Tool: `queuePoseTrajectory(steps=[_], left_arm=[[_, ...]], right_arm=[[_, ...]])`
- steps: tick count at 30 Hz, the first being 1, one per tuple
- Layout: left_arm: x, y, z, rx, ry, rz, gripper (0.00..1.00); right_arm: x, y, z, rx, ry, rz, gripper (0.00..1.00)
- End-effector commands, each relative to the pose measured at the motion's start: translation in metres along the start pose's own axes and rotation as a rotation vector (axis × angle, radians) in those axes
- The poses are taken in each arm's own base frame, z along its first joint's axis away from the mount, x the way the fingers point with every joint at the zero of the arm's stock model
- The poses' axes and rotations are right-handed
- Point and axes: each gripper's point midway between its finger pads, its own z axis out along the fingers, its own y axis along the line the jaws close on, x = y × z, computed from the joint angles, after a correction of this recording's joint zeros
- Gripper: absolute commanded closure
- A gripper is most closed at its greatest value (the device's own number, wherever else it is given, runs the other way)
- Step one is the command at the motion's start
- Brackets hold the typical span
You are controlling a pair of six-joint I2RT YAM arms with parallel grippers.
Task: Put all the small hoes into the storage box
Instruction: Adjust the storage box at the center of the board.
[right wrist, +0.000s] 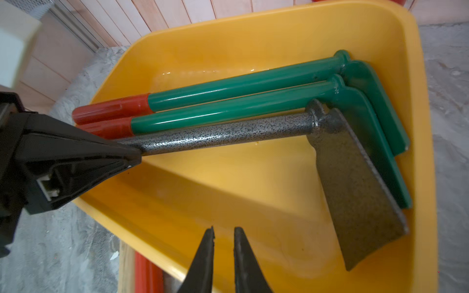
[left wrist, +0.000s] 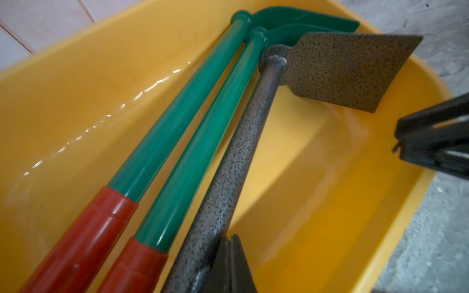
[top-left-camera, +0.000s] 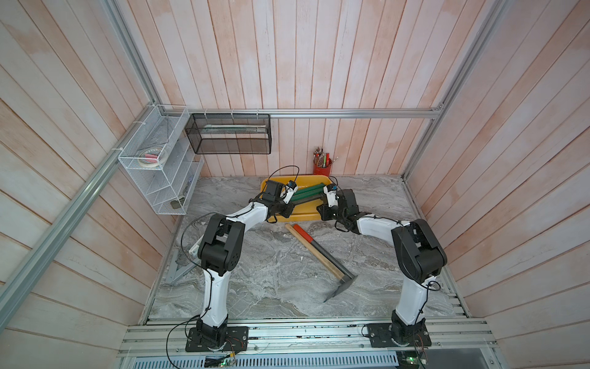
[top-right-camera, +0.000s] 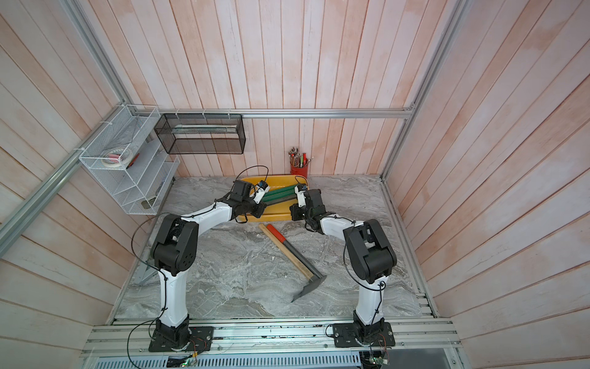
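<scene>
The yellow storage box (top-left-camera: pixel 303 218) (top-right-camera: pixel 277 218) (right wrist: pixel 253 28) (left wrist: pixel 63 83) stands at the back of the table. Inside it lie two green small hoes (right wrist: pixel 241 86) (left wrist: pixel 177 126) with red grips and a grey speckled small hoe (right wrist: pixel 228 134) (left wrist: pixel 241 152) (top-left-camera: pixel 308 199), side by side. My left gripper (left wrist: pixel 231 239) (right wrist: pixel 132 154) (top-left-camera: pixel 292 204) is shut, its tips against the grey shaft and nothing between them. Over the box's near wall, my right gripper (right wrist: pixel 223 233) (left wrist: pixel 399 143) (top-left-camera: pixel 321 209) stands narrowly open and empty.
In front of the box, a grey-shafted hoe (top-left-camera: pixel 332 260) (top-right-camera: pixel 300 255) with a red grip lies on the marble table beside a wooden handle (top-left-camera: pixel 306 250). A red pencil cup (top-left-camera: pixel 321 167) stands behind the box. A black mesh basket (top-left-camera: pixel 230 134) and white wire rack (top-left-camera: pixel 156 166) hang at the back left.
</scene>
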Motion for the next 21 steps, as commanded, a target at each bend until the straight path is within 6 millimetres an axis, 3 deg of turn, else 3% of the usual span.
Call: queuePoseTrajectory(steps=[1,7,15,21], left_arm=[[0.007,0.015,0.007,0.000,0.003,-0.041,1.00],[0.004,0.019,0.009,-0.003,-0.008,-0.040,1.00],[0.003,0.019,0.025,0.025,-0.004,-0.035,1.00],[0.000,-0.005,0.023,0.048,0.004,-0.001,1.00]], right_arm=[[-0.015,0.001,0.006,0.022,-0.021,-0.051,0.84],[-0.005,0.002,0.018,0.032,0.021,-0.071,0.84],[0.008,0.007,0.014,0.025,0.040,-0.062,0.84],[0.015,0.005,0.015,0.027,0.053,-0.055,0.84]])
